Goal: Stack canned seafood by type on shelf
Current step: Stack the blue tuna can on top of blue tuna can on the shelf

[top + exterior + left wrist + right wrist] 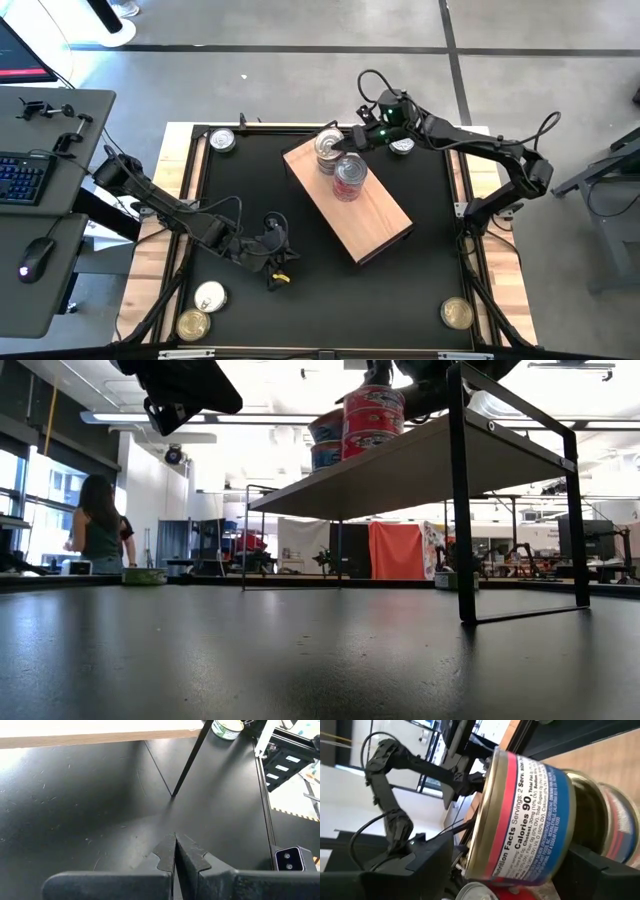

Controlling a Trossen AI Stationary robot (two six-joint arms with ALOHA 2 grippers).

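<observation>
The shelf (348, 200), a light-brown wooden board on black legs, stands slanted on the black bench (250, 190), running from near the far edge toward the right side. At its far end are two stacks of cans just beside each other: a blue-labelled stack (328, 148) and a red-labelled stack (349, 176). The right claw (352, 139) is at the far end of the shelf with its fingers spread on either side of the top blue-and-pink can (527, 820); whether the pads touch the can cannot be told. The left claw (272, 262) hangs well above the front left part of the bench, clenched on nothing. Loose cans lie at the far left corner (222, 141), at the front left corner (202, 310), at the front right corner (457, 313) and near the far edge beside the right arm (402, 147).
</observation>
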